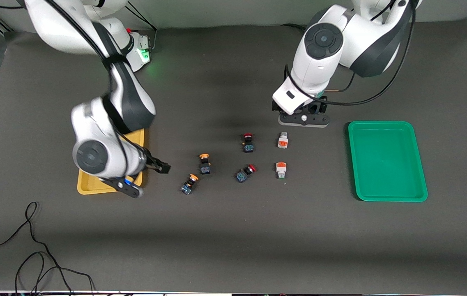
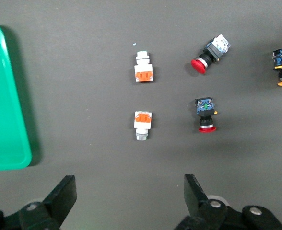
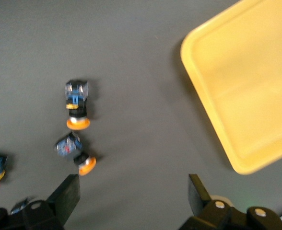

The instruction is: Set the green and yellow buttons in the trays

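Two yellow-capped black buttons lie mid-table (image 1: 204, 163) (image 1: 189, 183), also in the right wrist view (image 3: 76, 104) (image 3: 75, 152). Two white buttons with orange bands lie toward the left arm's end (image 1: 282, 140) (image 1: 281, 169), also in the left wrist view (image 2: 143, 73) (image 2: 142, 124). The green tray (image 1: 387, 193) is empty. The yellow tray (image 1: 89, 187) is partly hidden under the right arm; its visible part (image 3: 246, 91) is empty. My right gripper (image 1: 157, 166) (image 3: 134, 196) is open and empty, over the table between the yellow tray and the yellow-capped buttons. My left gripper (image 1: 303, 113) (image 2: 129, 196) is open and empty, over the table beside the white buttons.
Two red-capped black buttons (image 1: 248, 143) (image 1: 245, 173) lie between the yellow-capped and white pairs, also in the left wrist view (image 2: 205, 114) (image 2: 209, 53). A loose black cable (image 1: 32, 246) lies near the front edge at the right arm's end.
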You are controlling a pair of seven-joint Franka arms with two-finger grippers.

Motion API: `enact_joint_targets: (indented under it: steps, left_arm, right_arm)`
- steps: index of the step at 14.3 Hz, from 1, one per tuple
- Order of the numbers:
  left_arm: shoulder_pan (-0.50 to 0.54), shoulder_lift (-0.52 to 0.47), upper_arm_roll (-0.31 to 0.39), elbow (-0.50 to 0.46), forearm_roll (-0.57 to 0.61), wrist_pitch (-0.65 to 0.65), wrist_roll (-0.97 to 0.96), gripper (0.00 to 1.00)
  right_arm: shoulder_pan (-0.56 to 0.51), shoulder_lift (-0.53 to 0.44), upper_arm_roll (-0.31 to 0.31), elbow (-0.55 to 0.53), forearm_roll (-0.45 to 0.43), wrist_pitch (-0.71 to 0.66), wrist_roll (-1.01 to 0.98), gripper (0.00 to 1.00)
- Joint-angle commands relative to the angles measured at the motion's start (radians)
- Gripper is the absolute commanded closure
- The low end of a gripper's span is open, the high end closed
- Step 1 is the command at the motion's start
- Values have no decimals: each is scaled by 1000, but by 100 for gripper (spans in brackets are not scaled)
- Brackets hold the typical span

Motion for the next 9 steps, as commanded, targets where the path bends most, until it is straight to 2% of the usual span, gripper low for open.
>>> enact_joint_targets:
  steps: [1, 3, 6, 9]
  left_arm:
    - [-26, 6, 11, -159, -7, 191, -16, 0]
    - [-30, 75, 12, -209, -5, 295, -16, 0]
    - [-32, 240, 12, -216, -4, 469, -18, 0]
    - [-43, 328, 12, -236, -2, 552, -18, 0]
  right_arm:
    - [8, 98, 0, 45, 5, 86, 87, 0]
    - [10, 159, 4, 42, 5, 196, 147, 0]
    - [30, 243, 9, 42, 5, 310, 200, 0]
    - [63, 296, 9, 44, 11, 353, 257, 0]
